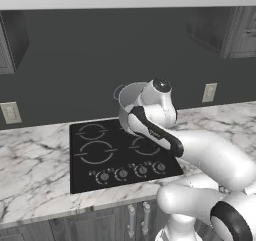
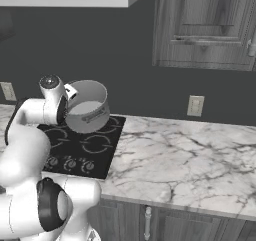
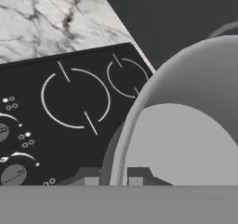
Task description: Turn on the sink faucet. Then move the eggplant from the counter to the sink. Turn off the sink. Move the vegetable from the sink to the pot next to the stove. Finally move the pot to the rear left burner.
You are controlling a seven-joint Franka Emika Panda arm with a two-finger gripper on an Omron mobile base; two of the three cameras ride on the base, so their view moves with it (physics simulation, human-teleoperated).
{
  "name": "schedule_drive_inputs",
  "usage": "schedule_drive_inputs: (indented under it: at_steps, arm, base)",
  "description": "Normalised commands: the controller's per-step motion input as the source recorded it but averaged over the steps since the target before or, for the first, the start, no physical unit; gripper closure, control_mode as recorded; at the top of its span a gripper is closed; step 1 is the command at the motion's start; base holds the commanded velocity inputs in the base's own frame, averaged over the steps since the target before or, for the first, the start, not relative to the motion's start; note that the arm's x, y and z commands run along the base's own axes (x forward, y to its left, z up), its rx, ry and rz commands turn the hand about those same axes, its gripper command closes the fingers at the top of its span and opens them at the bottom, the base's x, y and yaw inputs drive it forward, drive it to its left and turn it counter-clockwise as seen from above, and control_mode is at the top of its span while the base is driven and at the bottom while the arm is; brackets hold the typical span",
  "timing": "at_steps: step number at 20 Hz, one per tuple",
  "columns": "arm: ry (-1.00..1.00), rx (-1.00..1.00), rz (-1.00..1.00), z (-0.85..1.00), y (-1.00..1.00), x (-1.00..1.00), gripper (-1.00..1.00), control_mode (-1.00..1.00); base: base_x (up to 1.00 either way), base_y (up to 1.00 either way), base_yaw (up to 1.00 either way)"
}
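Above stove (image 1: 120,152), pot (image 2: 88,106) tilted, hand (image 3: 113,177) apparently clamped on rim

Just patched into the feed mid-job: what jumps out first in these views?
The grey pot is off the counter, tilted, in the air over the black cooktop. The gripper is shut on its rim, one finger inside the wall and one outside. From the hand view the pot's inside looks bare, with no eggplant visible, though part of it is hidden.

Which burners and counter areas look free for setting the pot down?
Both left burners are bare, as is the marble counter right of the cooktop. The right side is crowded: the tool holds the pot lifted and tilted there.
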Motion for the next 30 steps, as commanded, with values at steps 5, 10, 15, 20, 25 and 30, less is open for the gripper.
schedule_drive_inputs:
  at_steps: [5,10,15,20,25,30]
  arm:
    - [0.09,0.00,0.26,0.00,1.00,0.14,1.00,-1.00]
    - [0.02,-0.01,0.22,-0.10,0.93,0.21,1.00,-1.00]
    - [0.01,-0.05,0.15,-0.35,0.23,0.19,1.00,-1.00]
    - [0.07,-0.02,0.06,-0.20,0.33,0.36,1.00,-1.00]
    - [0.12,-0.02,0.05,-0.15,0.39,0.36,1.00,-1.00]
    - [0.10,-0.02,0.01,-0.14,0.24,0.31,1.00,-1.00]
  base:
    - [0.00,0.00,0.00]
    - [0.00,0.00,0.00]
    - [0.00,0.00,0.00]
    - [0.00,0.00,0.00]
    - [0.00,0.00,0.00]
    - [0.00,0.00,0.00]
